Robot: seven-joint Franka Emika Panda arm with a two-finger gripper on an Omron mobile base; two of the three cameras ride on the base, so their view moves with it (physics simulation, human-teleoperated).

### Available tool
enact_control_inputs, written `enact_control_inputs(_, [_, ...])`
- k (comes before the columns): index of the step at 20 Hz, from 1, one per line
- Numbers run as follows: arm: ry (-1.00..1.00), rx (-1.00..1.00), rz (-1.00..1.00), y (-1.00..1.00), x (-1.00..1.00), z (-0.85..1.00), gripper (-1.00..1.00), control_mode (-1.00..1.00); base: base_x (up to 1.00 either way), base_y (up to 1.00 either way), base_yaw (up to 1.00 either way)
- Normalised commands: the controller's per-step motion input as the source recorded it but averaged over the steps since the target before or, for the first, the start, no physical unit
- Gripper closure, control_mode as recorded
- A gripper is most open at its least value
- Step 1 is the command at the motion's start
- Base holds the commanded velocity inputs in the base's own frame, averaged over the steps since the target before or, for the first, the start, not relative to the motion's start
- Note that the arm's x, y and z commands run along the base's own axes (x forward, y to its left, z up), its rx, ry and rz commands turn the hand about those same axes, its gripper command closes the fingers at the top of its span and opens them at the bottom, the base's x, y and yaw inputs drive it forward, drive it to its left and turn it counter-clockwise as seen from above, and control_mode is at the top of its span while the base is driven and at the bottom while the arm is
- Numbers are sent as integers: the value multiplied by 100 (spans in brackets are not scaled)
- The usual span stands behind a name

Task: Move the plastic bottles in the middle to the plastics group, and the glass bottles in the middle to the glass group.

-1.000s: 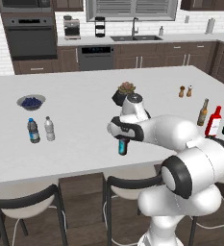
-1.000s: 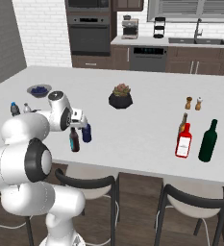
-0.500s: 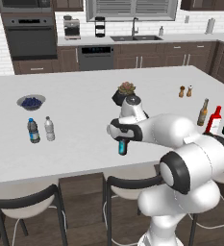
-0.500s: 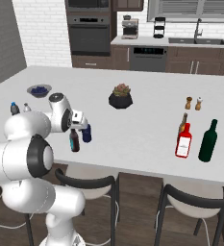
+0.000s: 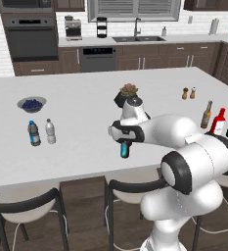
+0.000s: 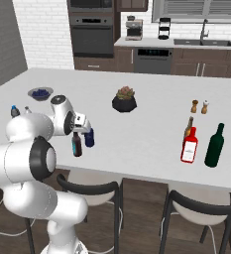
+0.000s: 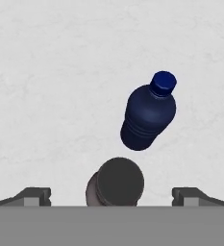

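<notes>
Claw (image 7: 111, 194) wide open, gripping nothing, hanging straight above the teal-label bottle (image 6: 77, 145); hand view has its dark cap centred between the tips. Hand view also shows the navy bottle (image 7: 148, 116) upright just past it, apart; in the left base view the arm covers that one and only the teal label (image 5: 124, 148) peeks out. Arm's elbow has shifted slightly; bottles match the earlier frames, no shift. Both bottles stand near the counter's (image 5: 86, 147) front edge, open surface all round. Plastics pair (image 5: 41, 132) far to the arm's left; red bottle (image 6: 189, 147), amber bottle (image 6: 189, 126), green bottle (image 6: 214, 146) clustered on the right.
</notes>
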Motion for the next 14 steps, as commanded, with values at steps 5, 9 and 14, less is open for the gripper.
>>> enact_control_inputs(5, [0,0,-2,0,5,-8,-100,-100,0,0,0])
enact_control_inputs(9, [0,0,-2,0,9,-10,-100,-100,0,0,0])
enact_control_inputs(14, [0,0,-1,0,0,-8,-100,-100,0,0,0])
